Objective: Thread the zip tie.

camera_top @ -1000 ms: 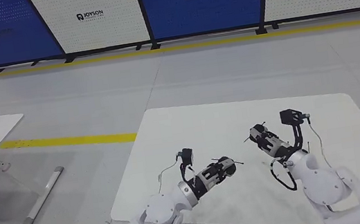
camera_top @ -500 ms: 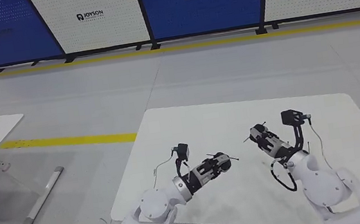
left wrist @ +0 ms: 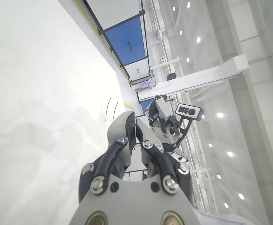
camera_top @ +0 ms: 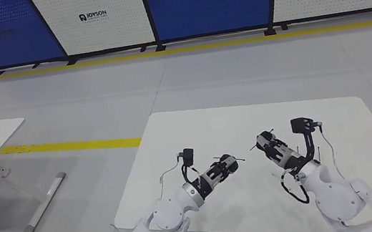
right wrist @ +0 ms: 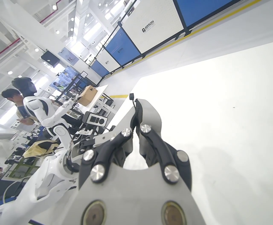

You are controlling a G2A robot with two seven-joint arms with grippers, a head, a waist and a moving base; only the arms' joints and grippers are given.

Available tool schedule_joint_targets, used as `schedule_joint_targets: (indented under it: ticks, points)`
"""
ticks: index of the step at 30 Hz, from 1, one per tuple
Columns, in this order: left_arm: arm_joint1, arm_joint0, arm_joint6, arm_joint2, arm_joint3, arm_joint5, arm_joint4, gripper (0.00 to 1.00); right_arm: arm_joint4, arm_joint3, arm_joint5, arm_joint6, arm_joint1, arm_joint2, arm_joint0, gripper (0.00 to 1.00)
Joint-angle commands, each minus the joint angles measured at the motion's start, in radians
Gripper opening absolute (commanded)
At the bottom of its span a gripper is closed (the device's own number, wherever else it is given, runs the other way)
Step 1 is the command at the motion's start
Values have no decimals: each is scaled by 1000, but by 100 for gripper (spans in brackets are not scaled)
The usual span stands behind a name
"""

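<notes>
Since a second ago the left gripper [camera_top: 232, 160] has crept farther out over the white table [camera_top: 202, 124], ending more level with the right gripper [camera_top: 263, 140], which has barely shifted. The left gripper's fingers are pinched nearly together on a thin black strip [camera_top: 241, 157] that pokes out on either side. Just apart from it, the right gripper is clamped on the zip tie [right wrist: 131, 96], whose square head stands clear above its fingertips. Two loose ties [left wrist: 108, 109] lie flat side by side near the table's edge.
</notes>
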Motion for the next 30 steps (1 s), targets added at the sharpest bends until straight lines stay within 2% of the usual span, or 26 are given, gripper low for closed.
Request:
schedule_joint_targets:
  ticks: [1,5,8,9,24,30]
  points:
    - [0,0,0,0,0,0,0,0,-4,2,6,-11,-1,1,-2,0]
    - [0,0,0,0,0,0,0,0,-73,5,73,-73,-11,-48,-1,0]
    - [0,0,0,0,0,0,0,0,-170,5,161,-113,-24,-113,9,0]
    - [0,0,0,0,0,0,0,0,-167,1,166,-119,-27,-122,9,0]
    - [0,0,0,0,0,0,0,0,-164,0,165,-122,-28,-123,7,0]
    - [0,0,0,0,0,0,0,0,-103,-10,80,-96,-24,-75,-18,0]
